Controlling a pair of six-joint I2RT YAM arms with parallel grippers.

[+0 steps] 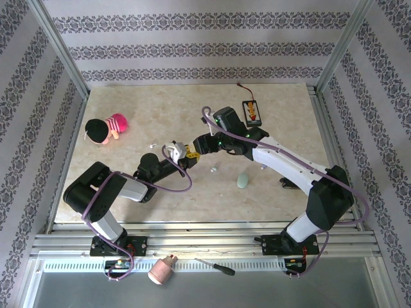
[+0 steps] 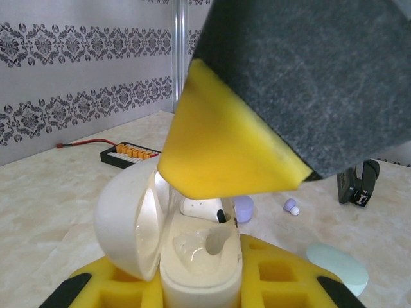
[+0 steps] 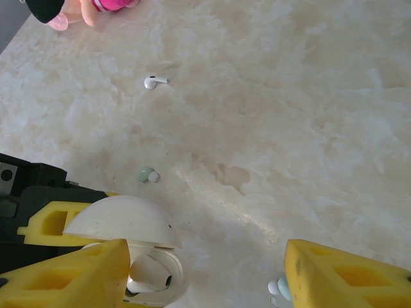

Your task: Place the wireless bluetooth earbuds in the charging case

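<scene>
Wireless bluetooth earbuds, tiny and pale, lie near two bent arms that meet over the beige marbled counter. The left tool is clamped on a white rounded plastic charging case. The right tool hangs just above it, jaws wide. Beyond the right tool lie a pale green earbud and a white stemmed earbud. The case lid stands open, and one white earbud sits inside.
</scene>
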